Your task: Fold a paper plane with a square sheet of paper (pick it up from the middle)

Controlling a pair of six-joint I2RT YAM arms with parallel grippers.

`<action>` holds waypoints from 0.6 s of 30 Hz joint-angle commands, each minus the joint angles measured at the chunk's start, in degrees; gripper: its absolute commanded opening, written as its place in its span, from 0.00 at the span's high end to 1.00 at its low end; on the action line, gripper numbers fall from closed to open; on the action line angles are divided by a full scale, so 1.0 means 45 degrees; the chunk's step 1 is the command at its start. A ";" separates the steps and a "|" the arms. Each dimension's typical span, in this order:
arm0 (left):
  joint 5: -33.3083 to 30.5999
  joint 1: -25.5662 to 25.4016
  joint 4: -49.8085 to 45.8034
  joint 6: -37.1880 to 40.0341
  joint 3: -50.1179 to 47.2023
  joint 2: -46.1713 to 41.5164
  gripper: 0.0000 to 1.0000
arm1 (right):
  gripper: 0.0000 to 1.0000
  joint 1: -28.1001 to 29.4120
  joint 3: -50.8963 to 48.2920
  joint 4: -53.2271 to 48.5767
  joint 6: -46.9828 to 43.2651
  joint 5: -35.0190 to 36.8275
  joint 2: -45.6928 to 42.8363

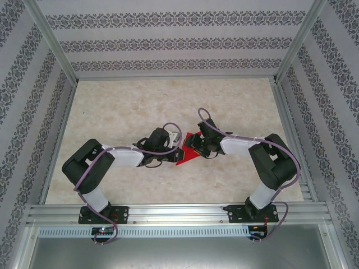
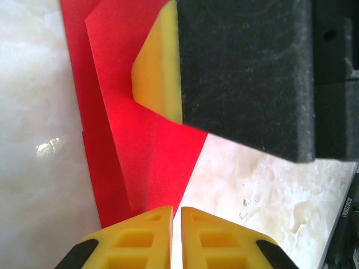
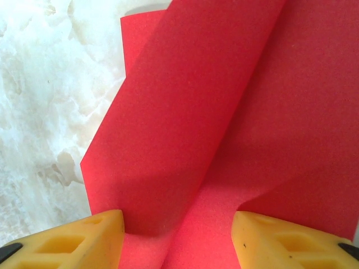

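Partly open right gripper [image 3: 176, 216] straddles folded bright red paper sheet [image 3: 185, 112]; left gripper [image 2: 175, 210] almost closed at its edge, hold unclear.

The table [image 1: 140, 106] is a pale cream slab with a marbled pattern, edged by metal rails [image 1: 179, 208]; near its middle, a little toward the near edge, lies the red sheet of paper [image 1: 189, 152]; it is creased into overlapping folds, one flap lifting off the surface.
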 commanded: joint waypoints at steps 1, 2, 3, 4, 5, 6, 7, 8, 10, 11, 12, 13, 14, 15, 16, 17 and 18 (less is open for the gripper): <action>-0.0281 0.0158 -0.0337 0.0142 0.0312 0.0324 0.87 | 0.44 0.0087 -0.0255 -0.1400 -0.0011 0.0825 0.0629; -0.0283 0.0166 -0.0347 0.0152 0.0311 0.0379 0.88 | 0.45 0.0089 -0.0255 -0.1394 -0.0057 0.0834 0.0610; -0.0322 0.0162 -0.0393 0.0142 0.0334 0.0429 0.88 | 0.45 0.0093 -0.0274 -0.1381 -0.0093 0.0817 0.0594; -0.0366 0.0163 -0.0455 0.0142 0.0374 0.0480 0.88 | 0.45 0.0089 -0.0294 -0.1355 -0.0132 0.0822 0.0573; -0.0433 0.0175 -0.0514 0.0146 0.0370 0.0531 0.88 | 0.45 0.0088 -0.0324 -0.1340 -0.0151 0.0818 0.0541; -0.0499 0.0182 -0.0587 0.0142 0.0395 0.0568 0.89 | 0.45 0.0089 -0.0333 -0.1345 -0.0195 0.0824 0.0523; -0.0540 0.0174 -0.0614 0.0157 0.0411 0.0585 0.89 | 0.45 0.0089 -0.0367 -0.1323 -0.0234 0.0846 0.0494; -0.0547 0.0181 -0.0596 0.0166 0.0406 0.0614 0.89 | 0.45 0.0079 -0.0435 -0.1260 -0.0288 0.0854 0.0437; -0.0558 0.0173 -0.0612 0.0163 0.0432 0.0674 0.89 | 0.45 0.0088 -0.0541 -0.1180 -0.0330 0.0882 0.0348; -0.0554 0.0178 -0.0614 0.0191 0.0442 0.0697 0.89 | 0.45 0.0088 -0.0549 -0.1211 -0.0377 0.0928 0.0317; -0.0538 0.0178 -0.0612 0.0201 0.0453 0.0722 0.89 | 0.45 0.0088 -0.0550 -0.1265 -0.0377 0.0985 0.0297; -0.0518 0.0183 -0.0597 0.0213 0.0463 0.0733 0.89 | 0.45 0.0087 -0.0518 -0.1389 -0.0382 0.1041 0.0314; -0.0509 0.0180 -0.0595 0.0204 0.0448 0.0737 0.89 | 0.45 0.0076 -0.0476 -0.1526 -0.0397 0.1087 0.0350; -0.0467 0.0183 -0.0589 0.0201 0.0454 0.0728 0.89 | 0.46 0.0087 -0.0419 -0.1668 -0.0404 0.1135 0.0408; -0.0446 0.0183 -0.0595 0.0218 0.0451 0.0720 0.89 | 0.46 0.0089 -0.0376 -0.1796 -0.0373 0.1180 0.0479; -0.0408 0.0178 -0.0585 0.0240 0.0472 0.0698 0.89 | 0.47 0.0078 -0.0317 -0.1915 -0.0376 0.1213 0.0559; -0.0370 0.0183 -0.0614 0.0263 0.0472 0.0673 0.89 | 0.48 0.0081 -0.0250 -0.2037 -0.0375 0.1277 0.0647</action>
